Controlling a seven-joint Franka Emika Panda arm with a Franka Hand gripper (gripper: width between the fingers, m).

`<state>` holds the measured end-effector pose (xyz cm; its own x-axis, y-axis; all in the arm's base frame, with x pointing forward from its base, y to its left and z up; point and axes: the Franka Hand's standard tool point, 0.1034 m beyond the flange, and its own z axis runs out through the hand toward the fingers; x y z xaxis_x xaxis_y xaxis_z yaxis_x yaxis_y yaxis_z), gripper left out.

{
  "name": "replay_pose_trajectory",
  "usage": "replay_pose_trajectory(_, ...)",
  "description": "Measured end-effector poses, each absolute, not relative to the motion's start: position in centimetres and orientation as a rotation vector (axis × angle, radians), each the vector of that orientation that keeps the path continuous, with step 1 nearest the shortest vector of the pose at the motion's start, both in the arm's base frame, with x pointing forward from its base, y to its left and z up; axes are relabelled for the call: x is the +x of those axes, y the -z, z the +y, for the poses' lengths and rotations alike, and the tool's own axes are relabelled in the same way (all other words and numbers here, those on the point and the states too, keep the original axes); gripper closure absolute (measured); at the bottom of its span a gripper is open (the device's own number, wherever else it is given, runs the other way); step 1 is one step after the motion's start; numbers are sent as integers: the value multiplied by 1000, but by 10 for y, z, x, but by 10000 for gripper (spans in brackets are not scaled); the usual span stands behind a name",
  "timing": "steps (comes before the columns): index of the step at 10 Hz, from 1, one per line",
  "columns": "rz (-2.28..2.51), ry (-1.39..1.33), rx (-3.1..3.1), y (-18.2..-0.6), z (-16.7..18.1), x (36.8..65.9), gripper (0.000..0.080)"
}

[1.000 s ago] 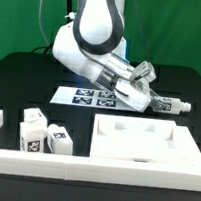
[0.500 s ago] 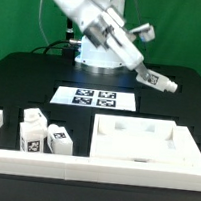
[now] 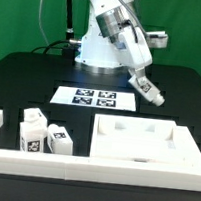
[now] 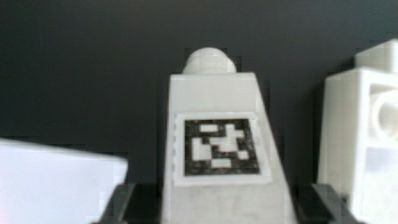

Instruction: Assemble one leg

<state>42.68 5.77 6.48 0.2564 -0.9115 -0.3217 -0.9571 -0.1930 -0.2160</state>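
Note:
My gripper (image 3: 138, 78) is shut on the leg (image 3: 148, 90), a small white square post with a black-and-white tag, and holds it in the air above the table's right middle, tilted with its stub end down toward the exterior view's right. In the wrist view the leg (image 4: 217, 125) fills the middle between my two dark fingers (image 4: 139, 203), its rounded stub pointing away from the camera. The large flat white slab (image 3: 144, 142) lies on the table below and in front of the held leg. Three more tagged legs (image 3: 43, 131) stand at the front left.
The marker board (image 3: 89, 95) lies on the black table behind the slab. A white L-shaped fence (image 3: 41, 166) runs along the front edge and up the left side. The robot base (image 3: 93, 53) stands at the back.
The arm has swung the held leg from lying level low over the table, up and sideways; the leg now hangs tilted with its stub end down.

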Motion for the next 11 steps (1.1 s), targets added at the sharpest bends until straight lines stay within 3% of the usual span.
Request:
replay_pose_trajectory(1,1683,-127,-2204,-64,52,446,514)
replay_pose_trajectory(3,1666,28,-2266,-106,53,483,514)
replay_pose_trajectory(5,1763,117,-2242,-103,75,465,514)
replay_pose_trajectory(7,1807,106,-2226,-106,101,465,514)
replay_pose_trajectory(8,1765,90,-2296,-119,116,470,514)
replay_pose_trajectory(9,1700,142,-2374,-142,109,485,514)
replay_pose_trajectory(11,1607,303,-2498,-166,99,508,514)
